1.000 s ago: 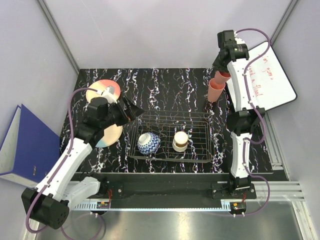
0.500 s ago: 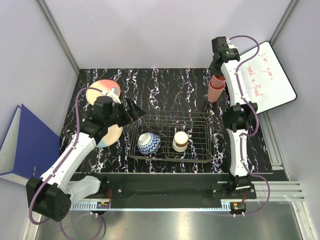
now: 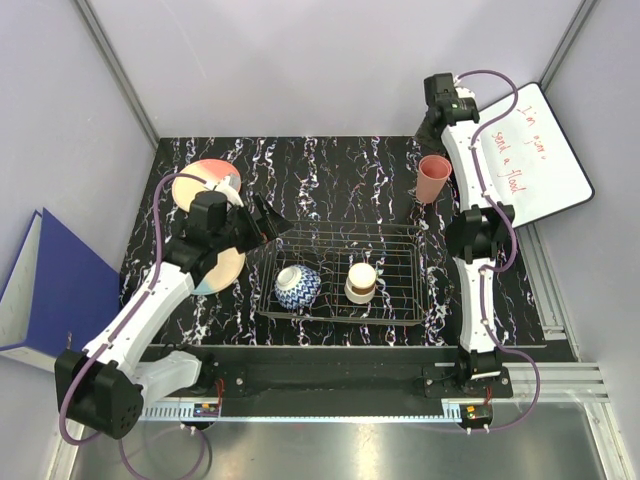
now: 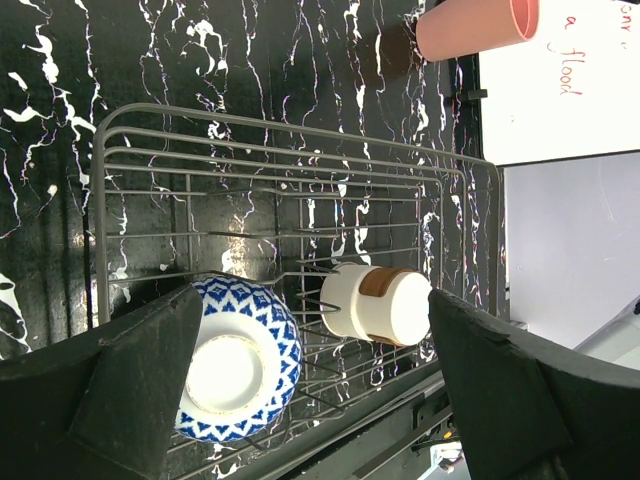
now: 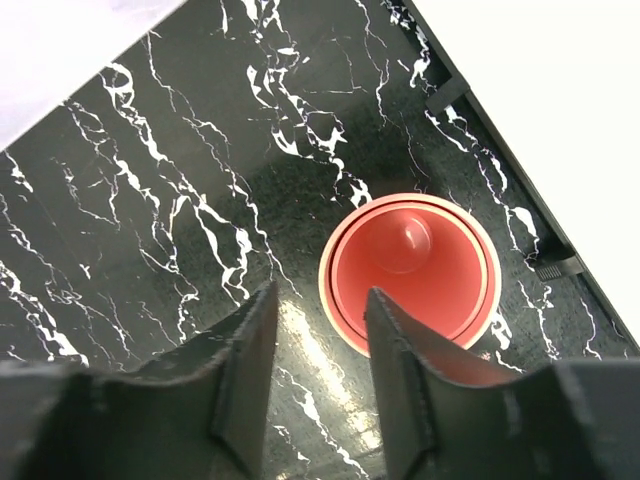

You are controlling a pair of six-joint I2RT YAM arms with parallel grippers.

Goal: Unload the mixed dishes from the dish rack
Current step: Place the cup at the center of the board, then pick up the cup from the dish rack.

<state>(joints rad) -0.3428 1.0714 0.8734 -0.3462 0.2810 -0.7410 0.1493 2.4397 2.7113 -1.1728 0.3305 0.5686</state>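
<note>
The dish rack (image 3: 400, 232) stands on the black marbled table and holds the blue-and-white bowl (image 3: 298, 286) and the cream cup with brown band (image 3: 360, 281). Both lie in the rack (image 4: 270, 150) in the left wrist view: the bowl (image 4: 235, 360) bottom-up, the cup (image 4: 375, 303) standing on end. My left gripper (image 3: 272, 226) is open and empty over the rack's left end (image 4: 320, 400). Two nested pink cups (image 3: 432, 178) stand upright at the back right. My right gripper (image 5: 315, 350) is opening and empty above them (image 5: 410, 270). A pink/cream plate (image 3: 205, 180) and a blue/cream plate (image 3: 228, 268) lie left, partly hidden by my left arm.
A whiteboard with red writing (image 3: 540, 150) leans at the right, close to the pink cups. A blue binder (image 3: 50, 290) lies outside the table at the left. Grey walls close in the back and sides. A metal rail (image 3: 330, 405) runs along the near edge.
The pink cup that my right gripper held now sits nested in the other pink cup, and the right gripper has let go and is still opening above it. My left arm barely moved.
</note>
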